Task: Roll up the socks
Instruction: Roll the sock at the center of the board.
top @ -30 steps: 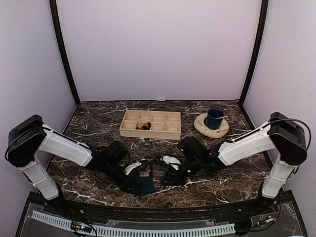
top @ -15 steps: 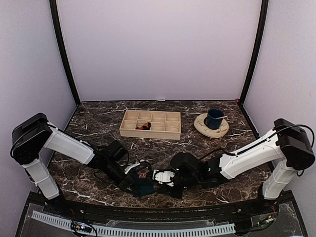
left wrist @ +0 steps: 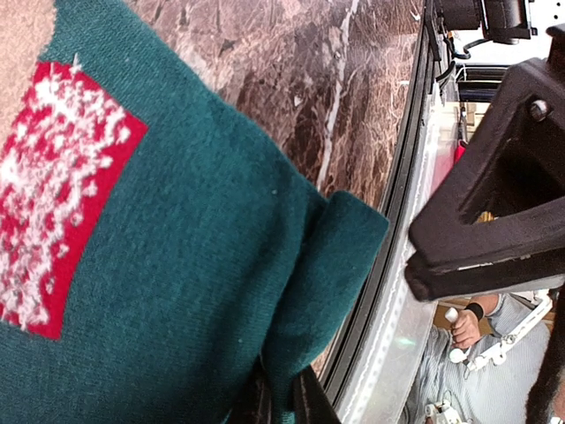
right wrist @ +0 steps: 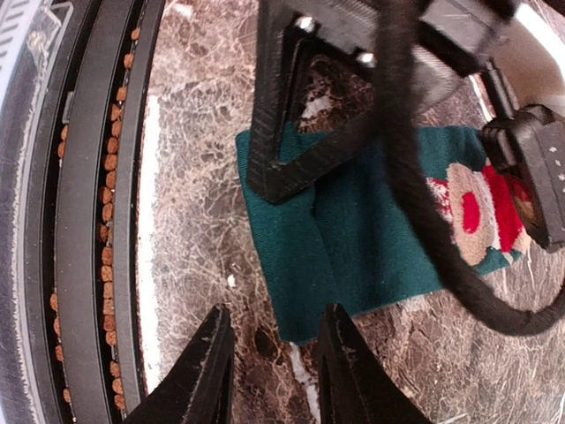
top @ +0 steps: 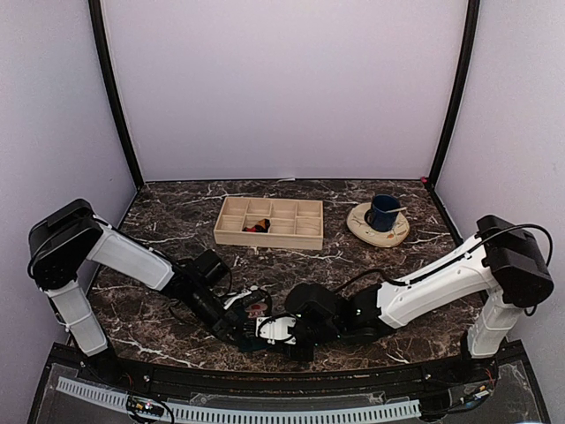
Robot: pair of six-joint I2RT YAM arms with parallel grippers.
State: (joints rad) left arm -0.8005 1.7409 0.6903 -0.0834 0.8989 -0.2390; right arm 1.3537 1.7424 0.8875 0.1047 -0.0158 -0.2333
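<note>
One teal-green sock (right wrist: pixel 353 252) with a red-and-white Santa figure lies flat on the marble table (top: pixel 177 221), close to its near edge and between the two arms. The left gripper (left wrist: pixel 282 399) is clamped on a fold of the sock's teal fabric. The right gripper (right wrist: pixel 274 371) hangs just beside the sock's near edge with its fingers apart and only bare marble between them. The knit looks soft, light and limp. It will likely crease, sag and unroll if released, and it offers little resistance to a pinch, so breakage is not a concern. The best point of hold appears to be the doubled edge, where a turned-over lip gives the fingers thickness to bite. A single layer may slip or stretch. Counted: one teal-green sock at the front; one dark item with orange-red markings (top: pixel 257 227), probably the second sock but too small to confirm, in a compartment left of centre in one wooden tray (top: pixel 265 242); one blue mug (top: pixel 384 212) standing on one plate (top: pixel 360 228).
</note>
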